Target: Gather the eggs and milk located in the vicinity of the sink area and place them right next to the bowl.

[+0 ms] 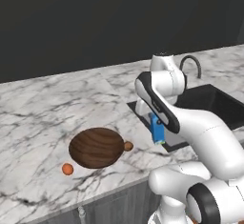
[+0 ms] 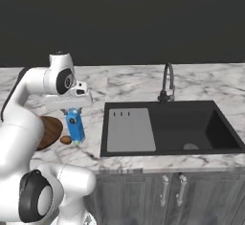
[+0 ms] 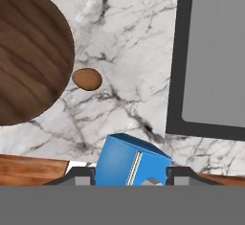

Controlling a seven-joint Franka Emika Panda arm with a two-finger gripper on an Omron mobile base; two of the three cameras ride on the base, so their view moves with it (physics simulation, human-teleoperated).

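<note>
Orange-brown, one egg (image 1: 67, 169) is lying on the marble counter (image 1: 43, 108) left of the wooden bowl (image 1: 96, 147), which is holding nothing; a browner egg (image 1: 128, 146) is sitting just beside its right rim. Right of that, the gripper (image 2: 72, 112) is carrying the blue milk carton (image 2: 75, 127), clamped between its fingers above the counter, tilted. Lowering it tilted is risking a topple, or a knock sending the near egg rolling. Farthest right, the black sink (image 2: 167, 128) is sitting with nothing loose visible inside.
</note>
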